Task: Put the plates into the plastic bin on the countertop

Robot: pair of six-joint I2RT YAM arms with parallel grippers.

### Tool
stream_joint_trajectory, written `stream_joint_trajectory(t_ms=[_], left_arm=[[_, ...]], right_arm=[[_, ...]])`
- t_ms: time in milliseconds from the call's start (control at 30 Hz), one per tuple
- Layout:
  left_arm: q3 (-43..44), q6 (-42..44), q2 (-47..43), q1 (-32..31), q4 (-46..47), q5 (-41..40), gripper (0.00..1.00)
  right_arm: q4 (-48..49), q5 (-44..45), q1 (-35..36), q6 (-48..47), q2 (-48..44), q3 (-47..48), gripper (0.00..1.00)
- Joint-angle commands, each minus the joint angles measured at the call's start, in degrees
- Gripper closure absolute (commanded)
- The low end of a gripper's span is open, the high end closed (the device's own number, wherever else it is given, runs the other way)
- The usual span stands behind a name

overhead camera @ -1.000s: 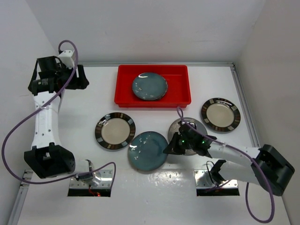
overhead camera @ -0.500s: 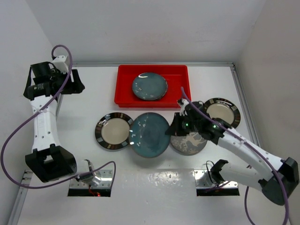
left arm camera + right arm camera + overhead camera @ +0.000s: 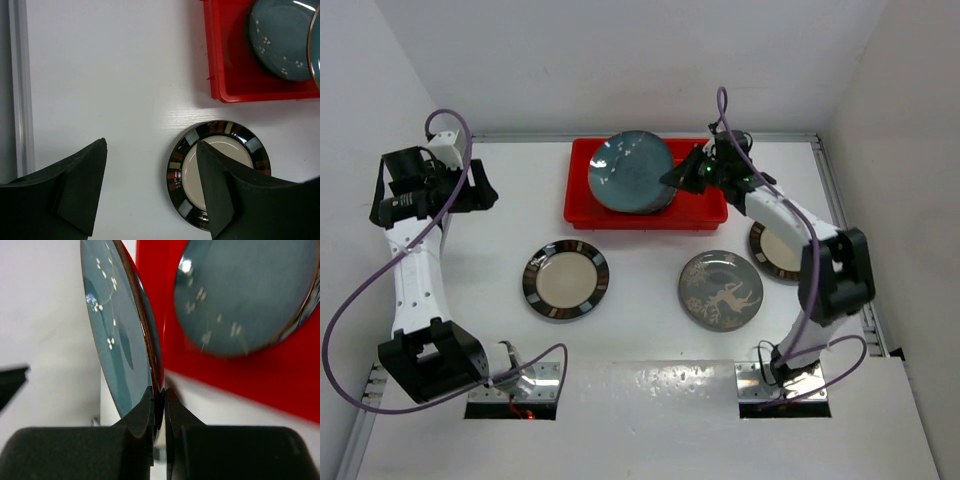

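Teal plate [image 3: 630, 165] held on edge over red bin [image 3: 705, 212] by right gripper [image 3: 672, 177].

Right gripper [image 3: 159, 395] is seen clamped on the rim of the teal plate [image 3: 120, 340], which is tilted steeply above a second teal plate [image 3: 240, 295] lying flat in the bin. Left gripper [image 3: 478, 188] is held over the bench [image 3: 640, 340] well left of the bin, its jaws apart and nothing between them [image 3: 151, 144]. On the bench: a striped-rim plate [image 3: 565, 280], a grey deer plate [image 3: 720, 290], and another striped-rim plate [image 3: 775, 255] partly hidden under the right arm.
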Motion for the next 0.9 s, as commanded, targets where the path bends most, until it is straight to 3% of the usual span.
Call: stream_joint_trajectory(t_ms=[0, 300, 733, 833, 867], left_arm=[[-1.4, 1.1, -1.2, 0.6, 2.2, 0.0, 0.26], [-3.2, 2.2, 0.7, 0.6, 2.8, -1.0, 0.26], [-3.2, 2.2, 2.9, 0.6, 2.8, -1.0, 0.26], [-3.2, 2.2, 2.9, 0.6, 2.8, -1.0, 0.26], [-3.2, 2.2, 2.9, 0.6, 2.8, -1.0, 0.26]], right_arm=[[15.7, -4.1, -1.2, 5.9, 5.8, 8.3, 1.0], [17.7, -4.6, -3.1, 10.5, 21.1, 19.3, 1.0], [18.3, -4.3, -4.7, 10.9, 23.9, 10.9, 1.0], [12.3, -3.9, -5.4, 9.5, 26.0, 12.7, 0.88], [8.7, -3.5, -5.6, 8.2, 26.6, 14.1, 0.76]])
